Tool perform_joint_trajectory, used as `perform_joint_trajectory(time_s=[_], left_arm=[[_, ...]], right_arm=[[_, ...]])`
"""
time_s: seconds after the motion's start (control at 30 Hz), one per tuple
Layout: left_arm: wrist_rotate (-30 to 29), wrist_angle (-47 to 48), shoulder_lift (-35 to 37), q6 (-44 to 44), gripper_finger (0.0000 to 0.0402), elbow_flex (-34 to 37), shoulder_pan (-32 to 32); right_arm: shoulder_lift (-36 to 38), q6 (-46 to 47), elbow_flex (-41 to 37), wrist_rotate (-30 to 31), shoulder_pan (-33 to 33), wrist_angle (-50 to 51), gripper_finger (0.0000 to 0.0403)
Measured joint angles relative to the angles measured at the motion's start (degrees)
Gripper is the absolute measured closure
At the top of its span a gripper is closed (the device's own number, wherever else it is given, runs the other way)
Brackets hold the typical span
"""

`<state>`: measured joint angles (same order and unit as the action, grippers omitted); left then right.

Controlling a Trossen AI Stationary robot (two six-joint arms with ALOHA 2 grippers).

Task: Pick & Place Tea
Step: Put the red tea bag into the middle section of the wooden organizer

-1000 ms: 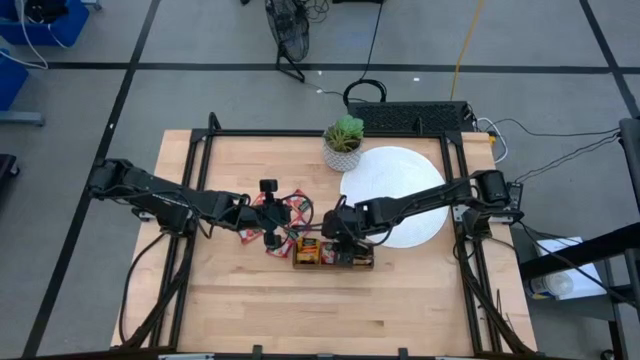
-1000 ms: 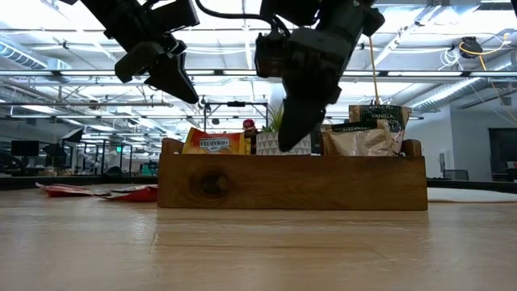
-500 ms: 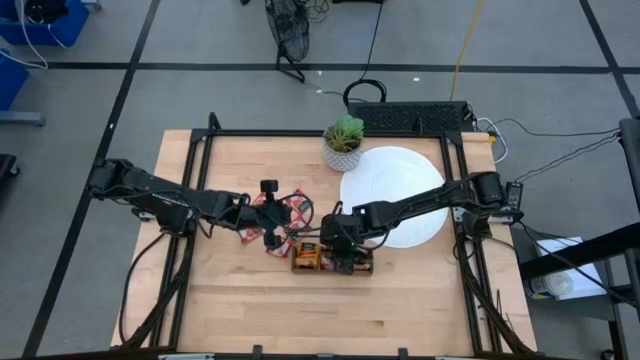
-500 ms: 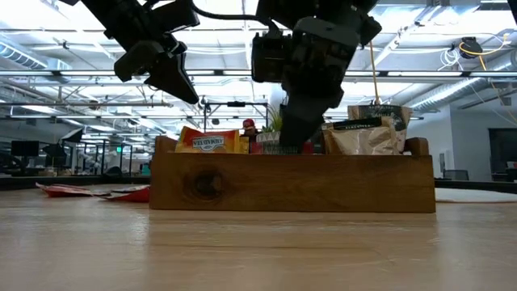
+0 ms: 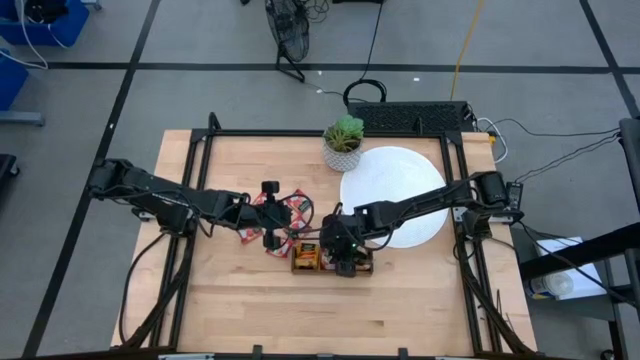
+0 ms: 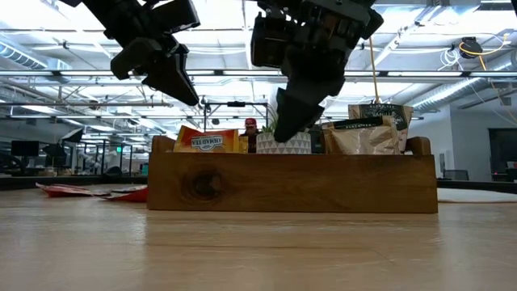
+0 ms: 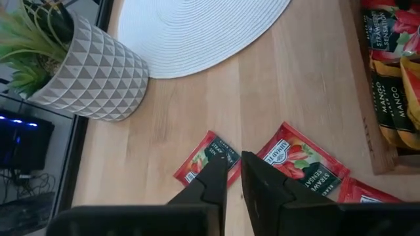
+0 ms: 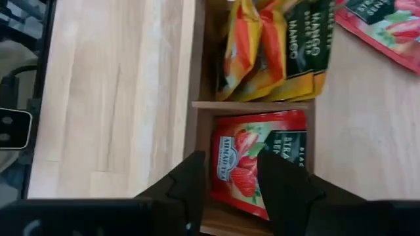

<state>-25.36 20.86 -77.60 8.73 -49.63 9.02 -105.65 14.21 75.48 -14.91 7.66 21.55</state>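
Since a second ago, the right end effector (image 5: 343, 253) has moved a little across the wooden tray (image 6: 291, 182) to hang over its middle compartment, while the left arm has barely shifted. Seen past the right wrist, its fingers (image 8: 190, 180) stand parted and empty above a red strawberry sachet (image 8: 252, 160) lying in that compartment, which suggests a drop just made; orange mango sachets (image 8: 275, 49) fill the neighbouring compartment, so the tea appears to be sorted by flavour. The left end effector (image 5: 268, 226) hovers over the loose red sachets (image 7: 298, 160) spread on the worktop (image 5: 250, 300) just beside the tray, its fingers (image 7: 213, 180) nearly together and gripping nothing, probably poised to pick the next one. Behind stand the potted plant (image 5: 344, 142) and the white woven mat (image 5: 405, 190), now bare of tea.
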Motion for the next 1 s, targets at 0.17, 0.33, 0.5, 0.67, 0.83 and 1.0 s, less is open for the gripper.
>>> perform_joint_trajectory(time_s=[0.17, 0.33, 0.5, 0.67, 0.83, 1.0], left_arm=[[-0.09, 0.03, 0.0, 0.09, 0.0364, 0.0, 0.0], [-0.11, -0.11, 0.0, 0.37, 0.0376, 0.0, 0.0], [-0.13, -1.71, 0.0, 1.26, 0.0389, 0.0, -0.04], [-0.13, -1.61, 0.0, 0.97, 0.0398, 0.0, -0.04], [-0.13, -1.43, 0.0, 0.11, 0.038, 0.0, -0.04], [-0.13, -1.43, 0.0, -0.03, 0.0366, 0.0, -0.04]], right_arm=[[0.22, 0.04, 0.0, -1.31, 0.96, -0.67, 0.0312], [0.24, -4.54, 0.06, 6.47, 4.05, 0.06, 0.0387], [-0.04, -5.07, 6.12, 16.4, 6.37, 10.28, 0.0402], [-3.78, -4.83, 9.71, 17.63, 8.14, 12.94, 0.0403], [-8.79, -5.48, 11.47, 17.56, 8.33, 14.2, 0.0403], [-10.54, -5.56, 11.52, 15.8, 8.13, 13.3, 0.0403]])
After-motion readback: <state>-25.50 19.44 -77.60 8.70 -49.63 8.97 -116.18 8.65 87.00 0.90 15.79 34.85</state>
